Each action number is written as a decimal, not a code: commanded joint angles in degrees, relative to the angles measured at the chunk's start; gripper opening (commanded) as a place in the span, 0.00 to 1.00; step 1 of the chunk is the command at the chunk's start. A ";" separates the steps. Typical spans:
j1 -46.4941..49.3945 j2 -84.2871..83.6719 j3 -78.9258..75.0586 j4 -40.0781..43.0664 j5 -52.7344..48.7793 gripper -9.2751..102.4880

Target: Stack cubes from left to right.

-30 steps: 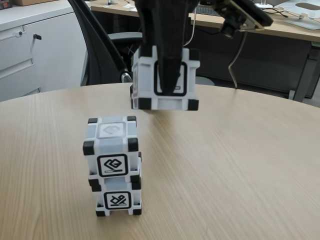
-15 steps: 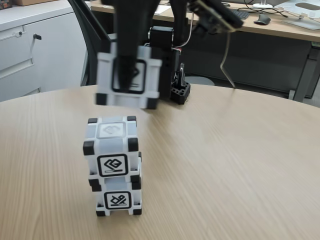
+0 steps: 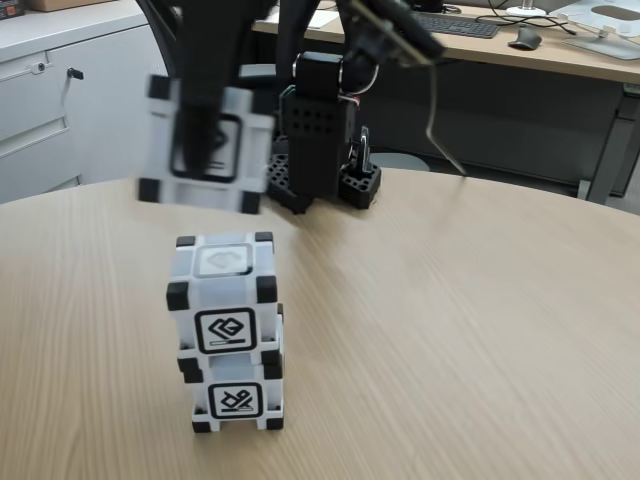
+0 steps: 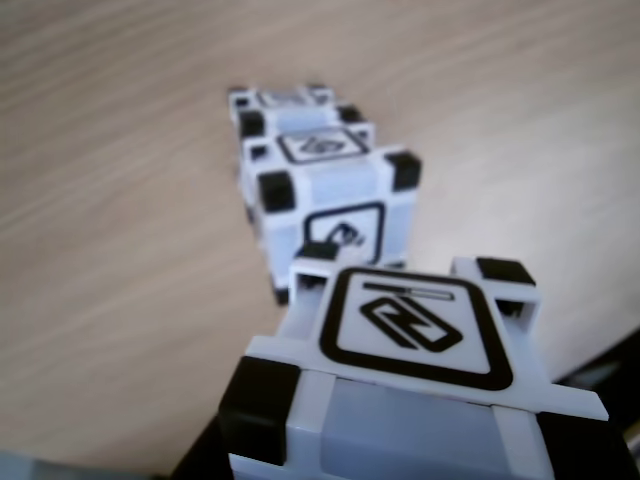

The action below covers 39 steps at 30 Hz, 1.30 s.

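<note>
**Desk:** What is the pincer doing on your end?

**Me:** In the fixed view I have the gripper (image 3: 200, 150) clamped on the carried cube (image 3: 205, 145); a dark finger (image 3: 197, 135) runs down across its front face. The cube hangs in the air, blurred and slightly tilted, clear of everything beneath it.

**Desk:** And the other two?

**Me:** They stand as a stack on the wooden table (image 3: 450, 320). The upper cube (image 3: 224, 295) sits on the lower cube (image 3: 236, 395), shifted a little to the left of it, so the edges don't line up. The carried cube is above the stack and slightly left of it in that view, with a visible gap down to the upper cube's top face.

**Desk:** Anything from the other camera?

**Me:** The carried cube (image 4: 410, 400) fills the lower foreground there, glyph face towards the lens. Beyond it I see the upper cube (image 4: 330, 200) and a sliver of the lower cube (image 4: 285, 100) past that, on the table (image 4: 120, 200).

**Desk:** Background?

**Me:** The arm's black base (image 3: 320, 140) at the far table edge.
</note>
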State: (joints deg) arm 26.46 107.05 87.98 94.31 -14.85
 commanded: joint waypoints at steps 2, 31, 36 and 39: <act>0.26 1.76 -0.97 -0.97 -0.53 0.08; 0.26 0.09 4.75 -1.23 3.16 0.08; 0.18 0.09 4.75 -1.41 2.72 0.08; 0.00 0.09 4.57 -1.41 2.55 0.08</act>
State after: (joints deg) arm 26.37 106.88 92.90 93.69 -11.95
